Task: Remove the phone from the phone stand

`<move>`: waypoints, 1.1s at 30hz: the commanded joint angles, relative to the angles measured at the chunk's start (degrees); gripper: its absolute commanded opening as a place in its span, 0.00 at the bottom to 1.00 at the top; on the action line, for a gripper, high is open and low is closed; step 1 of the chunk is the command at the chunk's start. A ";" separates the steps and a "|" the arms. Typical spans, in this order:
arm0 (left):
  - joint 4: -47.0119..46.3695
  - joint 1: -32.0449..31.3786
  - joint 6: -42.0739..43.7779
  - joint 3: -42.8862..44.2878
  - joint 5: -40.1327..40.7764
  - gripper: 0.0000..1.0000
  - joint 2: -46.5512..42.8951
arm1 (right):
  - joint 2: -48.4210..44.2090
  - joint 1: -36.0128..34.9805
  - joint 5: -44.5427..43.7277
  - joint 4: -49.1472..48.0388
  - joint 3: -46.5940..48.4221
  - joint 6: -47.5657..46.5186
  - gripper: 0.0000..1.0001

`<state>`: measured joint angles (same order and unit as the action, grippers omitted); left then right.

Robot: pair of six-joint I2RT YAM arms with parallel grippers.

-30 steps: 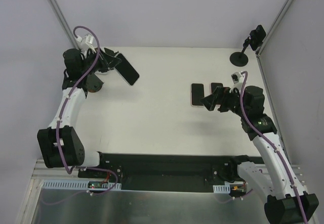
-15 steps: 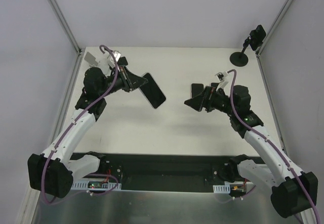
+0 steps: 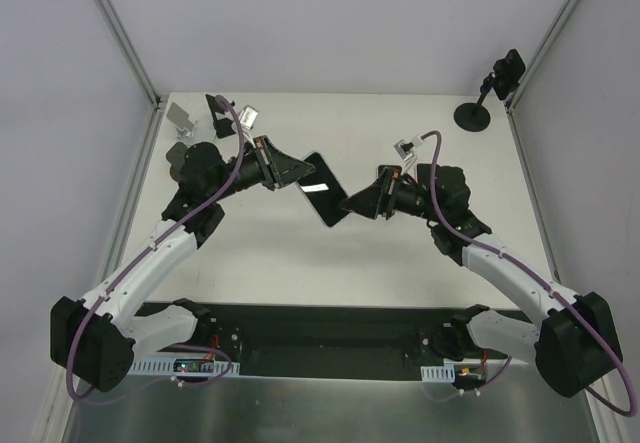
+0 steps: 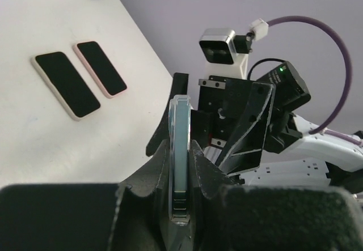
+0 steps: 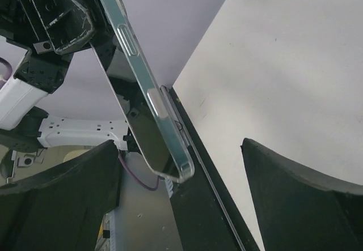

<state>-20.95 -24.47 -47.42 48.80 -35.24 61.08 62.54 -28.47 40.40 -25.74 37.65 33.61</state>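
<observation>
Left gripper (image 3: 298, 175), clenched on the phone (image 3: 324, 192), holds it tilted in the air above the table (image 3: 300, 253), near the centre of the overhead frame. Right gripper (image 3: 350, 204), jaws spread wide and grasping nothing, faces the phone's free end from the right, just beside it. Its wrist view shows the phone's clear-cased edge between the two fingers (image 5: 62, 194), touching neither. Two other phones (image 4: 62, 84) lie flat, side by side, on the table
</observation>
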 commanded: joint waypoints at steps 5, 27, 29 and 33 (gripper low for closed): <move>-11.65 -1.46 -5.40 1.21 -0.44 0.00 1.32 | 3.63 -1.33 4.95 -13.54 1.99 4.98 0.79; -0.09 -1.46 6.36 3.23 1.66 0.46 0.19 | 6.80 -1.24 5.30 -20.67 1.55 8.23 0.01; 3.01 -1.37 10.56 4.02 4.20 0.64 -0.69 | 6.71 -1.24 4.69 -18.75 1.64 6.92 0.01; 8.90 -1.46 17.61 3.77 9.30 0.90 -4.46 | 6.01 -1.24 2.41 -12.68 2.17 3.49 0.01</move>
<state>-17.39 -25.54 -40.36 50.15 -32.10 61.87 69.89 -29.69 46.19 -40.64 37.69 41.23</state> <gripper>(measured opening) 0.817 0.128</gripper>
